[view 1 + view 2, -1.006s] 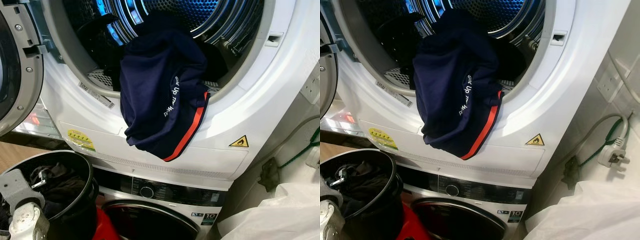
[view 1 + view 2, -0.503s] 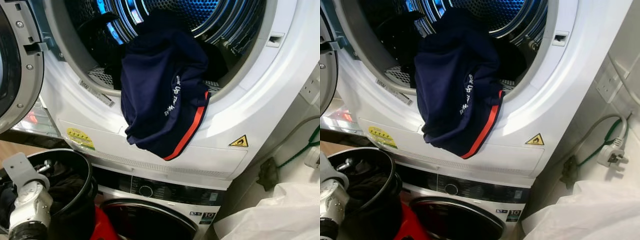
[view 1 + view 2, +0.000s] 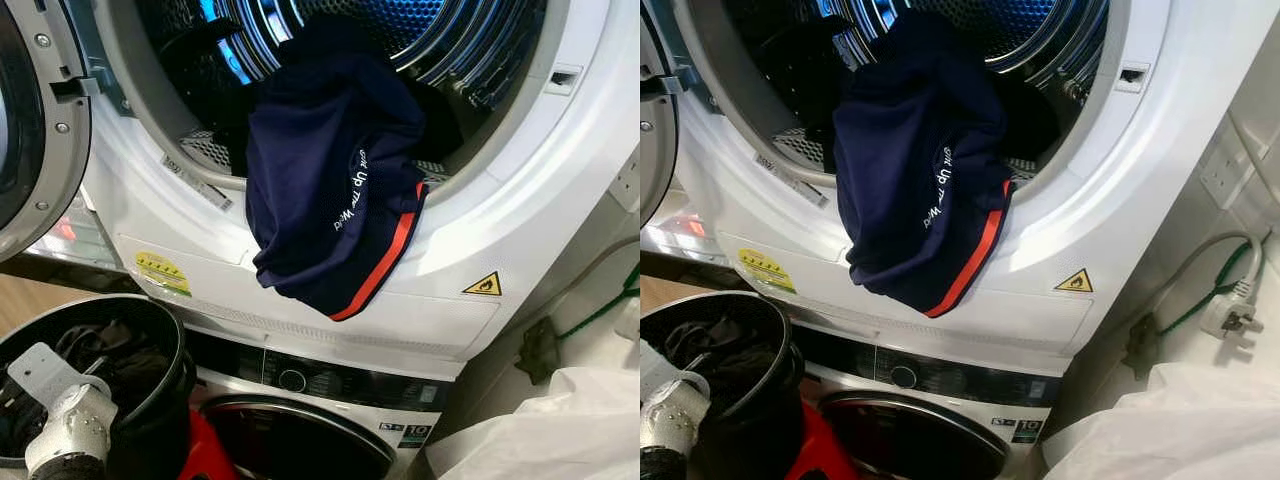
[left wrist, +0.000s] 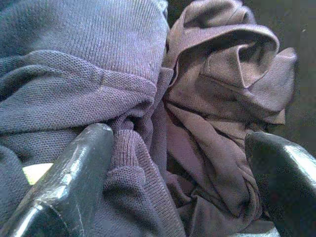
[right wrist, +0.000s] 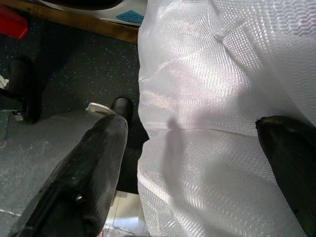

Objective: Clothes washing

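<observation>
Navy shirt (image 3: 335, 190): draped over dryer (image 3: 520, 230) door rim, half inside drum
Left gripper (image 4: 173, 163): fingers spread apart over dark clothes (image 4: 148, 108) in black bucket (image 3: 170, 345)
Right gripper (image 5: 197, 163): fingers apart, above white bag (image 5: 222, 98)

You see a navy knit shirt (image 3: 335, 190) with an orange-red stripe and white lettering over the rim of a white dryer (image 3: 520, 200), whose drum glows blue. A yellow warning triangle (image 3: 482, 285) marks its front. The round bucket (image 3: 170, 345) is black, its clothes (image 4: 148, 113) dusky purple-grey. The woven bag (image 5: 222, 98) is translucent white.
</observation>
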{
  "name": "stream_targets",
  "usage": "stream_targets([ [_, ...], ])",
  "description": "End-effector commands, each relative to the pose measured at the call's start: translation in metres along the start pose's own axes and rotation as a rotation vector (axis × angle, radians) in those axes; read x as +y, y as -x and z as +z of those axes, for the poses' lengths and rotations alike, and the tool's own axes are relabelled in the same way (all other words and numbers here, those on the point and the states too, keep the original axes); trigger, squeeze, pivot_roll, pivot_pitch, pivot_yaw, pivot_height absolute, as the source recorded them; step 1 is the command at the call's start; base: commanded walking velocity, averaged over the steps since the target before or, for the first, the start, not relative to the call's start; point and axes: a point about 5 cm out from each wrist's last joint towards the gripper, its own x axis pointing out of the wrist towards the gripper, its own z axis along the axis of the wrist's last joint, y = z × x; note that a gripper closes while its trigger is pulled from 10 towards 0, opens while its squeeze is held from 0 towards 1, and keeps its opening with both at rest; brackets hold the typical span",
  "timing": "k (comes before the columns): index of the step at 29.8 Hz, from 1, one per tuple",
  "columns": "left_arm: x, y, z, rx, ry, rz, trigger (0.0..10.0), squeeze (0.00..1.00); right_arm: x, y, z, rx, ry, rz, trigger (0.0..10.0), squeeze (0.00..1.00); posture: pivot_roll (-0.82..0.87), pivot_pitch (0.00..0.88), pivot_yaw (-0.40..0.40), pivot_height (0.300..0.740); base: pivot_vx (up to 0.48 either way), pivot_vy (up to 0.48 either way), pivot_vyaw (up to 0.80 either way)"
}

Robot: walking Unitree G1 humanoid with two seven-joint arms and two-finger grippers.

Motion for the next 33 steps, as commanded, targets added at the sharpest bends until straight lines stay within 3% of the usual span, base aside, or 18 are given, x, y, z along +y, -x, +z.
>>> stream_targets([
  [1, -0.003, 0.003, 0.008, -0.011, 0.024, 0.016, 10.0, 1.0, -0.006, 0.001, 0.002, 0.003, 0.005, -0.013, 10.0, 0.0, 0.09, 0.0, -0.054, 0.74, 0.0, 0.0, 0.0],
  [6, -0.007, 0.007, 0.02, -0.042, 0.029, 0.022, 10.0, 1.0, -0.005, 0.0, 0.003, 0.002, 0.007, -0.007, 10.0, 0.0, 0.1, 0.0, -0.049, 0.74, 0.0, 0.0, 0.0],
  [9, -0.008, 0.011, 0.038, -0.122, 0.041, 0.041, 10.0, 1.0, -0.003, 0.0, 0.003, 0.005, 0.006, 0.008, 10.0, 0.0, 0.1, 0.0, -0.047, 0.74, 0.0, 0.0, 0.0],
  [14, -0.023, 0.02, 0.058, -0.217, -0.092, -0.076, 10.0, 1.0, -0.001, 0.0, 0.003, 0.005, 0.001, 0.014, 10.0, 0.0, 0.1, 0.0, -0.043, 0.74, 0.0, 0.0, 0.0],
  [17, -0.025, 0.028, 0.051, -0.152, -0.023, -0.074, 10.0, 1.0, 0.001, 0.0, 0.003, 0.006, 0.004, 0.022, 10.0, 0.0, 0.1, 0.0, -0.038, 0.74, 0.0, 0.0, 0.0],
  [18, -0.024, 0.031, 0.046, -0.1, 0.048, -0.041, 10.0, 1.0, 0.001, 0.0, 0.004, 0.007, 0.011, 0.027, 10.0, 0.0, 0.1, 0.0, -0.036, 0.74, 0.0, 0.0, 0.0],
  [20, -0.024, 0.036, 0.042, -0.058, 0.101, -0.013, 10.0, 1.0, 0.002, -0.001, 0.005, 0.004, 0.016, 0.032, 10.0, 0.0, 0.11, 0.0, -0.03, 0.74, 0.0, 0.0, 0.0],
  [26, -0.022, 0.045, 0.034, -0.038, 0.104, 0.024, 10.0, 0.97, 0.003, -0.001, 0.008, 0.004, 0.024, 0.044, 10.0, 0.0, 0.11, 0.0, -0.029, 0.74, 0.0, 0.0, 0.0],
  [27, -0.02, 0.043, 0.032, -0.024, 0.101, 0.038, 10.0, 0.9, 0.004, -0.001, 0.008, 0.005, 0.026, 0.047, 10.0, 0.0, 0.11, 0.0, -0.029, 0.74, 0.0, 0.0, 0.0],
  [28, -0.015, 0.041, 0.026, 0.011, 0.102, 0.064, 10.0, 0.69, 0.004, -0.001, 0.008, 0.007, 0.026, 0.052, 10.0, 0.0, 0.11, 0.0, -0.03, 0.74, 0.0, 0.0, 0.0],
  [29, -0.012, 0.039, 0.024, 0.02, 0.094, 0.076, 10.0, 0.0, 0.005, -0.001, 0.008, 0.009, 0.027, 0.056, 10.0, 0.0, 0.11, 0.0, -0.028, 0.74, 0.0, 0.0, 0.0],
  [33, 0.0, 0.034, 0.02, 0.034, 0.072, 0.126, 10.0, 0.0, 0.005, -0.001, 0.008, 0.01, 0.026, 0.063, 10.0, 0.0, 0.1, 0.0, -0.027, 0.74, 0.0, 0.0, 0.0],
])
